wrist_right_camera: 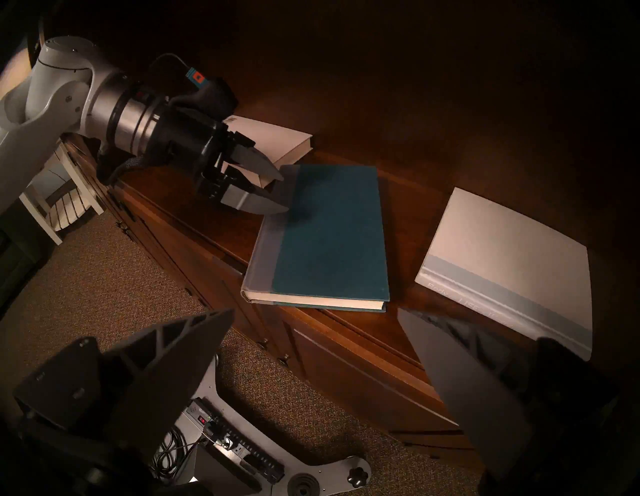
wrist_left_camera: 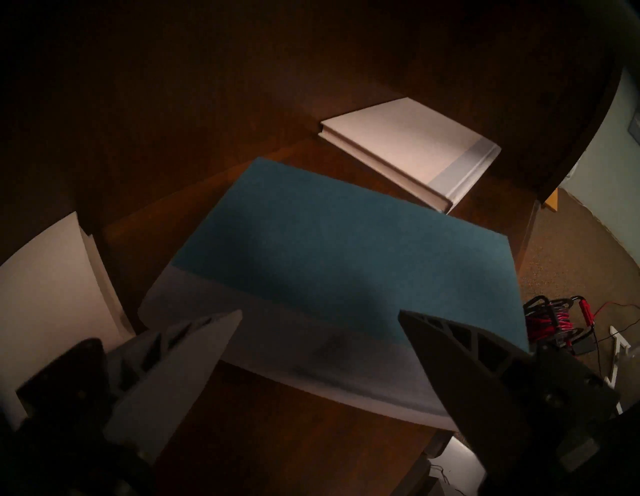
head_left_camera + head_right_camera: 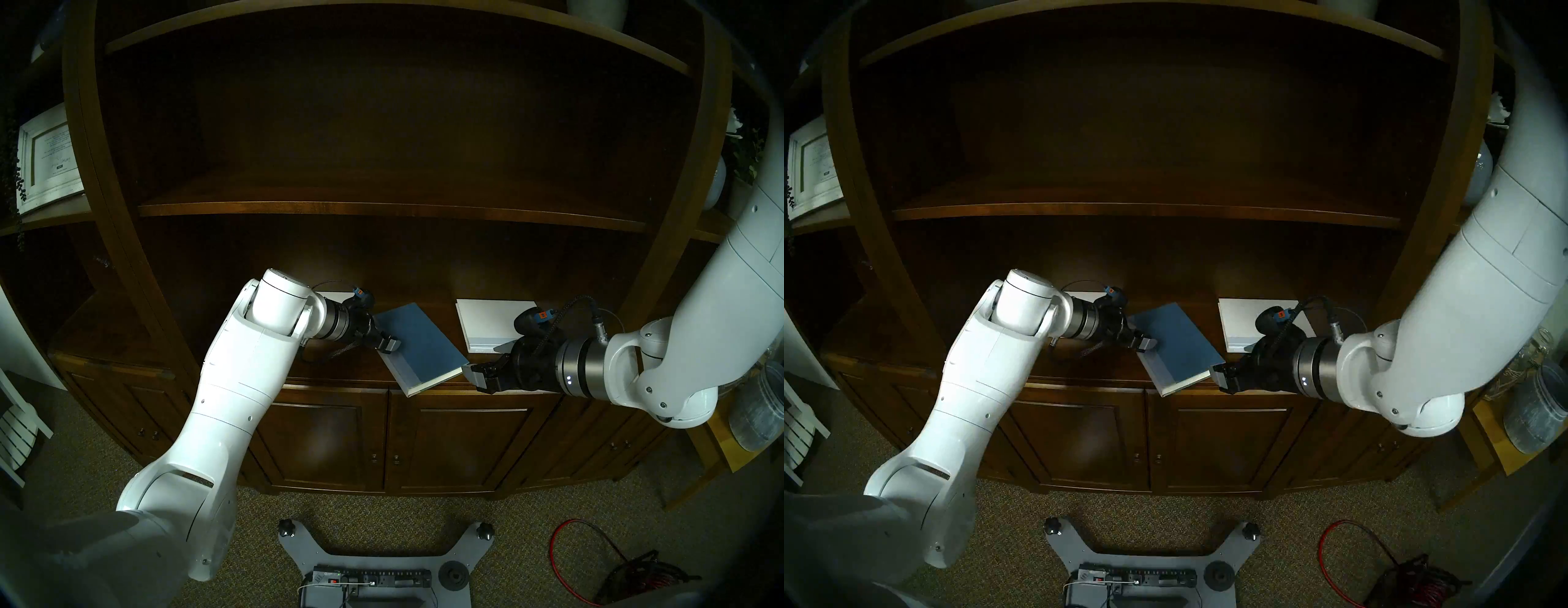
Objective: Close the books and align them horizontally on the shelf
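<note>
A closed blue book (image 3: 420, 344) with a paler spine strip lies askew on the dark wooden shelf (image 3: 441, 314), one corner over the front edge. My left gripper (image 3: 390, 343) is open at its spine side, fingers spread over the strip (image 2: 321, 311). My right gripper (image 3: 477, 375) stands open just off the book's near right corner (image 1: 316, 311), holding nothing. A closed white book with a pale blue strip (image 3: 492, 322) lies to the right. Another closed white book with a barcode (image 1: 277, 138) lies behind the left wrist.
A thinner shelf board (image 3: 382, 210) hangs above the ledge, with panelled cabinet doors (image 3: 458, 441) below it. A glass jar (image 3: 759, 407) stands at the right, a red cable reel (image 3: 628, 573) on the carpet, and the robot base (image 3: 373, 564) below.
</note>
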You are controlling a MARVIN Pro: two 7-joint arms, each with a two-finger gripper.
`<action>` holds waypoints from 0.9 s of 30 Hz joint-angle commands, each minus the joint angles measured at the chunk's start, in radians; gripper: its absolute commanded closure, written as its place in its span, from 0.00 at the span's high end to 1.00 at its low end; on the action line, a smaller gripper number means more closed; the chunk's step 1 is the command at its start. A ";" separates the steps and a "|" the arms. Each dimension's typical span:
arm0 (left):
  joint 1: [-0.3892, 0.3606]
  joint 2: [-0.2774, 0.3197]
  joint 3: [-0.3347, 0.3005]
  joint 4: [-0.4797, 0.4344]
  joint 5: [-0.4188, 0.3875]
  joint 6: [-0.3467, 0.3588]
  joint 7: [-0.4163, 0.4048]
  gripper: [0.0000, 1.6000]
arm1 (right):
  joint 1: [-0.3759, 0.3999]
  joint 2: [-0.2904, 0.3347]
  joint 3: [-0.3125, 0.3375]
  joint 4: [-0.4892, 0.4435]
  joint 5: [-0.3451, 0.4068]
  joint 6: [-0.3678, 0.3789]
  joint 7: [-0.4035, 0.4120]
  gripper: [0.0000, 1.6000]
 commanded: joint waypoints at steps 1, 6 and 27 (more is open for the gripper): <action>-0.009 -0.015 -0.034 -0.116 -0.056 0.007 -0.049 1.00 | 0.020 0.001 0.003 0.004 -0.002 -0.010 0.002 1.00; 0.022 -0.005 -0.022 -0.178 -0.030 0.009 0.003 1.00 | 0.021 0.001 0.002 0.003 -0.002 -0.011 0.002 1.00; -0.086 -0.129 -0.055 -0.013 0.032 0.025 0.180 1.00 | 0.019 0.001 0.003 0.004 -0.002 -0.009 0.000 1.00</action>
